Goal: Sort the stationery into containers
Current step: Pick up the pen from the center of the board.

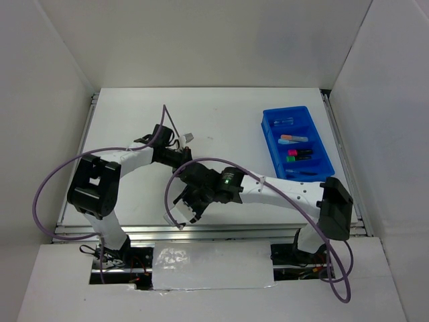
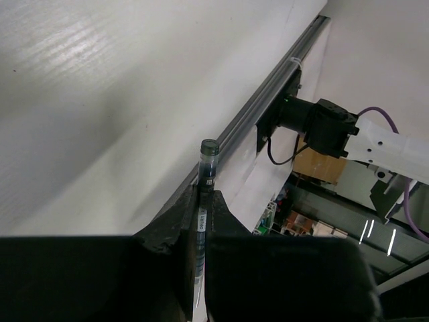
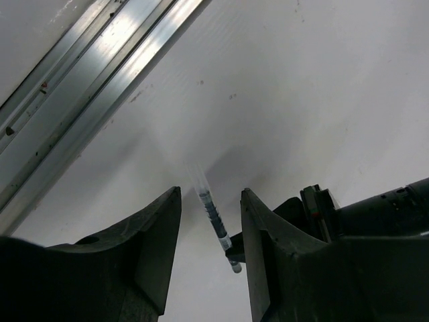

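My left gripper (image 2: 204, 194) is shut on a thin blue pen (image 2: 208, 161), whose dark capped end sticks out past the fingertips. In the right wrist view the same pen (image 3: 214, 218) hangs above the white table, between the open jaws of my right gripper (image 3: 211, 192), touching neither. In the top view the two grippers meet near the table's front edge, the right gripper (image 1: 191, 201) just ahead of the left (image 1: 190, 176). The bright blue tray (image 1: 271, 142) sits at the back right and holds a pink-capped highlighter (image 1: 293, 139) and a green-capped highlighter (image 1: 298, 154).
An aluminium rail (image 3: 87, 74) runs along the table's near edge, close under both grippers. White walls enclose the table on three sides. Purple cables (image 1: 47, 194) loop off both arms. The right arm's base (image 2: 315, 124) shows beyond the rail.
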